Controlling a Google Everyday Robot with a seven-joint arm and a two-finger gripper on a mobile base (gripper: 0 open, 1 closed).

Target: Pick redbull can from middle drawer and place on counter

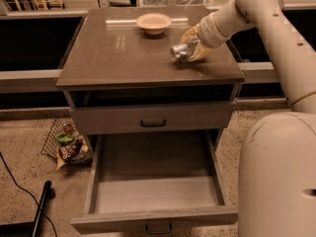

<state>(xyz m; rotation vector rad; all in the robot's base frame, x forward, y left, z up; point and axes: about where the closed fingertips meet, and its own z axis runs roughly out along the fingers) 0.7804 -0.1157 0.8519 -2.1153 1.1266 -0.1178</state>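
The gripper (189, 50) sits low over the right-hand part of the worktop (123, 53), its yellowish fingers opening around the redbull can (177, 52). The can is tilted, its shiny end turned towards the left and front, and it is so close to the slab that I cannot tell whether it touches. The pale arm (276, 28) reaches in from the upper right, bending down to the wrist just behind the can. Further back on the worktop, well apart from the can, a tan bowl (153, 22) stands upright. Below the slab there is a dark open slot, then a closed grey drawer front (197, 117) with a small dark handle. Under that the middle drawer (158, 194) is pulled right out, its flat grey floor bare. On the speckled floor to the left leans a wire basket (55, 138) with some packets in it, and a black cable (15, 189) trails nearby. The robot's white body (276, 177) fills the lower right
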